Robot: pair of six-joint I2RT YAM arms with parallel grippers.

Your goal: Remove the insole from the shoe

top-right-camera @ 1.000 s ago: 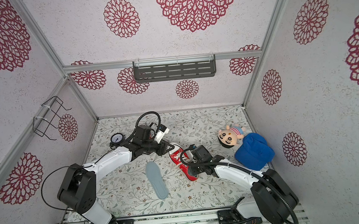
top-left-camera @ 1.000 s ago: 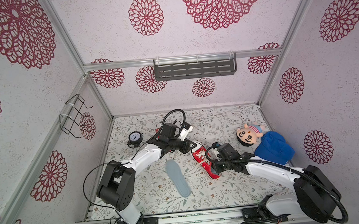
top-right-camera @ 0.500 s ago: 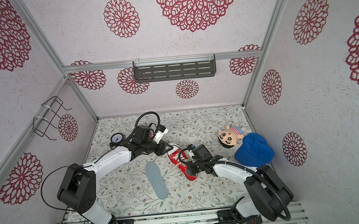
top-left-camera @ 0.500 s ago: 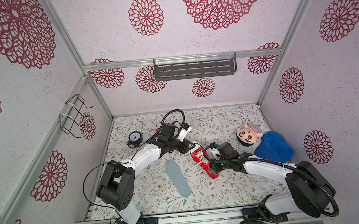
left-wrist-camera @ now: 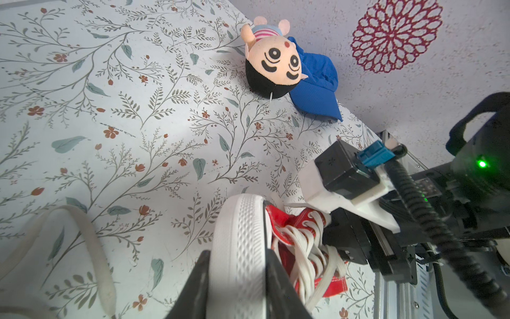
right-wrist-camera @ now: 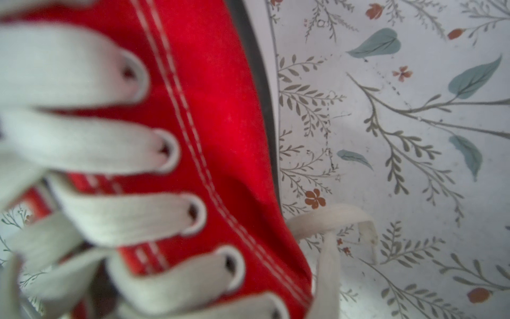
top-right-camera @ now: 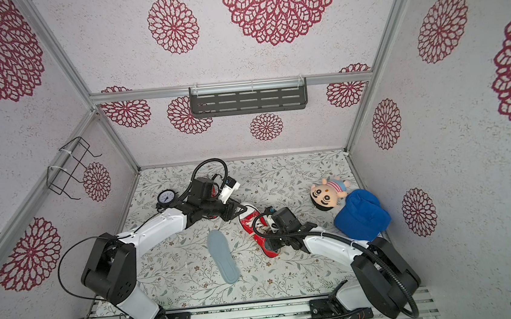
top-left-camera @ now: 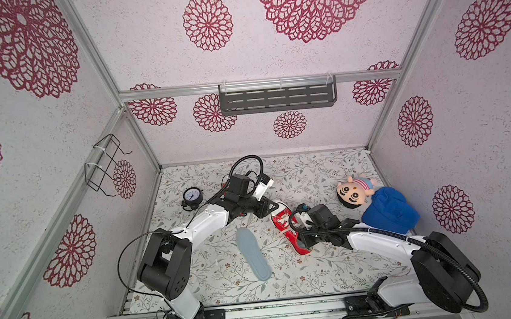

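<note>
Since a second earlier the right arm (top-left-camera: 378, 244) had edged slightly closer over the red sneaker (top-left-camera: 285, 224), while the sneaker, the insole (top-left-camera: 253, 252) on the table and the left arm (top-left-camera: 203, 221) had kept their places.

The left gripper (left-wrist-camera: 237, 276) was clamped on the sneaker's white rubber toe cap (left-wrist-camera: 240, 237), with a dark finger (left-wrist-camera: 197, 279) pressed against each side of it. The right gripper (top-left-camera: 306, 240) sat at the heel opening at the sneaker's other end. Its own body hid the jaws in both top views, and the right wrist view showed only blurred red canvas, white laces (right-wrist-camera: 82, 146) and the table top. Whether it was open, closed or holding anything could not be told.

The sneaker lay near the middle of the table (top-left-camera: 336, 267), laces up, toe toward the far edge and heel toward the front edge. Its grey-blue insole was still in it. Another lay flat on the table just beside the sneaker on the left and apart from it, reaching toward the front edge.

Further out, a plush doll (top-left-camera: 353, 191) and a blue cap (top-left-camera: 390, 214) lay touching each other against the right edge. A pressure gauge (top-left-camera: 192, 196) stood near the left edge, beyond the left arm.
</note>
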